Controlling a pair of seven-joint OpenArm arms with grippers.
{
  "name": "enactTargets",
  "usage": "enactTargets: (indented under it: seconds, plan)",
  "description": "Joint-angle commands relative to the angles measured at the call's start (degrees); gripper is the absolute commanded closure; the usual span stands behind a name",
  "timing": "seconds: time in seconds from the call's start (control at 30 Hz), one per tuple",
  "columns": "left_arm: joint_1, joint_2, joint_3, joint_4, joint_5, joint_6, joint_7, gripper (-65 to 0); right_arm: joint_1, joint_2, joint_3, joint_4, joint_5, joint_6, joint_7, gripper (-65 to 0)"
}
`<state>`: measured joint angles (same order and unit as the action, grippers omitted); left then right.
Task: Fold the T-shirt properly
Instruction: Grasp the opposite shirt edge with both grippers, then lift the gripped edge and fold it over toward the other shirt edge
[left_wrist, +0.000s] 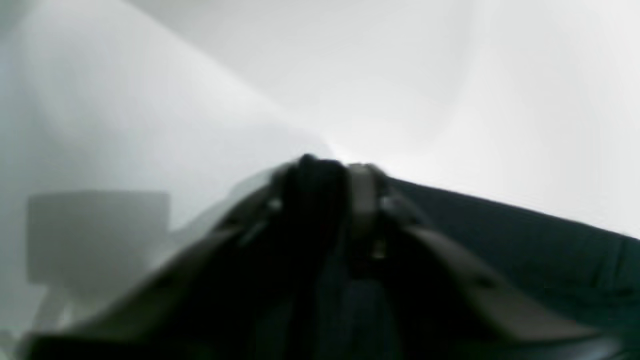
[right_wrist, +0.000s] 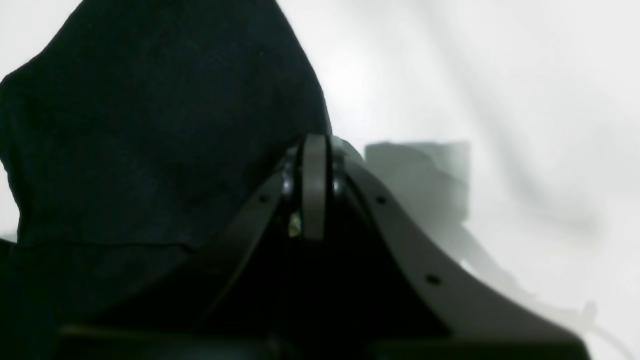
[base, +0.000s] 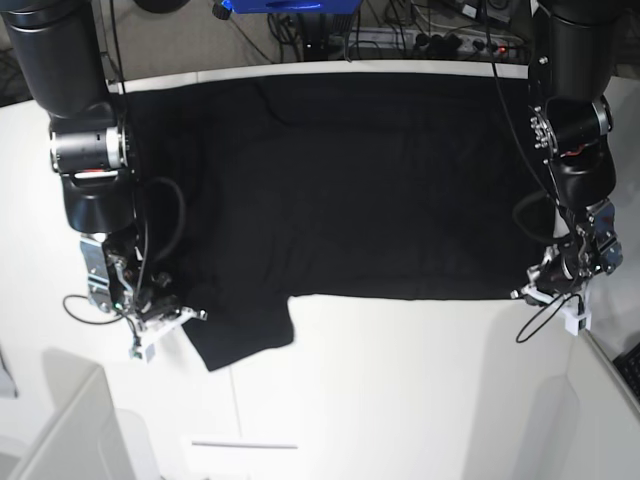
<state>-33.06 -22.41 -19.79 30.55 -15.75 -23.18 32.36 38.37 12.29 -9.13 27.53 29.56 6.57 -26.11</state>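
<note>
Base view, black T-shirt (base: 340, 180) spread flat, plain side up

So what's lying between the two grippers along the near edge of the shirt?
In the base view, only the T-shirt itself and bare white table lie between the left gripper and right gripper; nothing else.

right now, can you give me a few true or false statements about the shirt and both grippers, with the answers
1. The T-shirt lies spread across the white table. True.
2. The right gripper stands wide open. False: its fingers are pressed together, on the edge of the black cloth.
3. The left gripper has black cloth between its fingers. True, as far as the blurred left wrist view shows.
4. A purple and orange print shows on the shirt. False: only plain black cloth shows.
5. One sleeve points toward the near table edge. True.
</note>
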Motion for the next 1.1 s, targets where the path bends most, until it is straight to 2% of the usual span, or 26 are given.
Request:
enactTargets:
  seconds: [0.0, 0.03, 0.23, 0.5, 0.6, 0.77, 0.9, 1.07]
  plan:
    - [-0.2, -0.5, 0.1, 0.8, 0.8, -0.2, 2.1, -3.3, 1.1, 0.5, 0.1, 0.4, -0.6, 0.0, -1.3, 0.0]
    - [0.0, -0.5, 0.1, 1.4, 0.8, -0.2, 2.1, 0.0, 1.1, 0.5, 0.1, 0.4, -0.6, 0.0, -1.3, 0.0]
    - [0.1, -0.5, 0.1, 2.6, 0.8, -0.2, 2.1, 0.0, 1.1, 0.5, 0.1, 1.4, -0.5, 0.0, -1.1, 0.0]
    - [3.1, -0.1, -0.1, 13.6, 0.3, -0.4, 2.6, 0.0, -5.5, 1.8, 0.2, 16.7, -0.4, -0.4, -1.1, 0.0]
    - [4.0, -0.1, -0.5, 16.5, 0.3, -0.4, 4.9, 0.0, -6.8, 1.8, 0.9, 20.0, -0.4, -0.4, -1.1, 0.0]
    - [6.8, -0.1, -0.6, 22.9, 0.3, -0.4, 6.2, 0.0, -8.4, 1.8, 7.1, 22.8, -0.6, -0.4, -1.2, 0.0]
    - [8.9, -0.1, -0.6, 26.2, 0.2, -0.4, 6.5, 0.0, -9.5, 1.9, 7.1, 24.4, -0.6, -0.3, -1.4, 0.0]
    - [11.7, 0.0, -0.6, 31.2, -0.9, -0.5, 9.7, 0.0, -11.3, 2.5, 7.1, 26.8, -0.6, -0.3, -1.4, 0.0]
